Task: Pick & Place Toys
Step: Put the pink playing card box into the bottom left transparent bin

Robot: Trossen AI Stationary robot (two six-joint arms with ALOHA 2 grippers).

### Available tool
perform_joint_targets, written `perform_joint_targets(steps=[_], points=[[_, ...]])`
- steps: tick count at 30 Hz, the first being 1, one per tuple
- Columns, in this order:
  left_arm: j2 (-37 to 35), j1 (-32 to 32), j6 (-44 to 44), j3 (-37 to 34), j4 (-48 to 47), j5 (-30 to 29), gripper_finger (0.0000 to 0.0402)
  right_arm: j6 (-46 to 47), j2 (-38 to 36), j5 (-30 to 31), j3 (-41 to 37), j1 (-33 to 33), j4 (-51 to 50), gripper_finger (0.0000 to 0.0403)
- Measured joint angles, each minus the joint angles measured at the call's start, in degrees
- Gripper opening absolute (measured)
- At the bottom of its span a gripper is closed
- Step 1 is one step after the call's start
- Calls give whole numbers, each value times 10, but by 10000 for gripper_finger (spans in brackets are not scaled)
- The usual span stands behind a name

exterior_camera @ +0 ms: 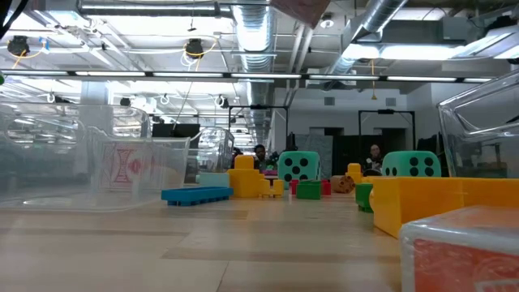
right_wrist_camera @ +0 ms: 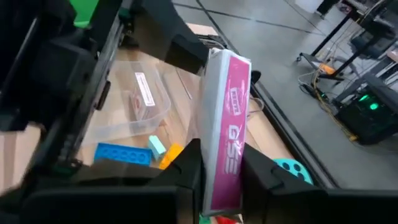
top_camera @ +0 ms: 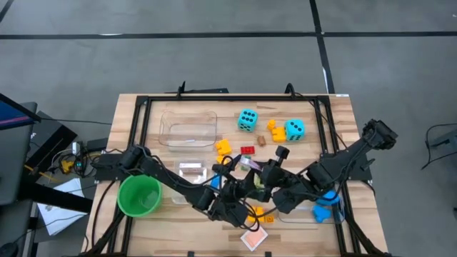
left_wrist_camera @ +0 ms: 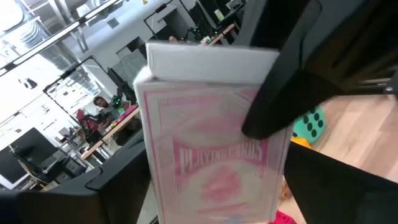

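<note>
Scene: both arms are meeting high over the middle of the table, and it's looking like a handover of a playing-card box (right_wrist_camera: 227, 134) in mid-air.

Card box: it's hanging above the wood, not lying on it, between the two grippers. In the high view it's only a small pale patch in the tangle of dark links, so the wrist views are doing the real work here.

Right gripper (right_wrist_camera: 222, 180): its fingers are pressing in on the broad faces of the box, pinching it across its thickness, with the box's long axis running straight out away from the wrist.

Left gripper (left_wrist_camera: 273, 112): it's facing the box's broad printed face, with one dark finger (left_wrist_camera: 292, 93) lying across that face. Its fingers are looking spread rather than clamped, so I'd say it isn't really carrying the box right now.

Key relation: the box is sitting right inside the right gripper, so the right arm is the nearer one and probably the one handing it over.

Other toys: two cyan dice (top_camera: 248, 119) and a scatter of small bricks (top_camera: 223, 146) are waiting farther back on the table.

Bins: a clear bin (top_camera: 188, 128) is sitting at the back left, well apart from the grippers.
</note>
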Motion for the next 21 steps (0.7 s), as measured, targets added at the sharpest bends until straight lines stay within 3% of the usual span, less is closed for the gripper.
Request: perform_joint_targets(steps=[12,21], points=[[0,-10,40,0,-3,-6,332,19,-14,26,0,21,-32,58],[0,-60,47,0,-52,-7,318,52,-28,14,0,51,-96,58]])
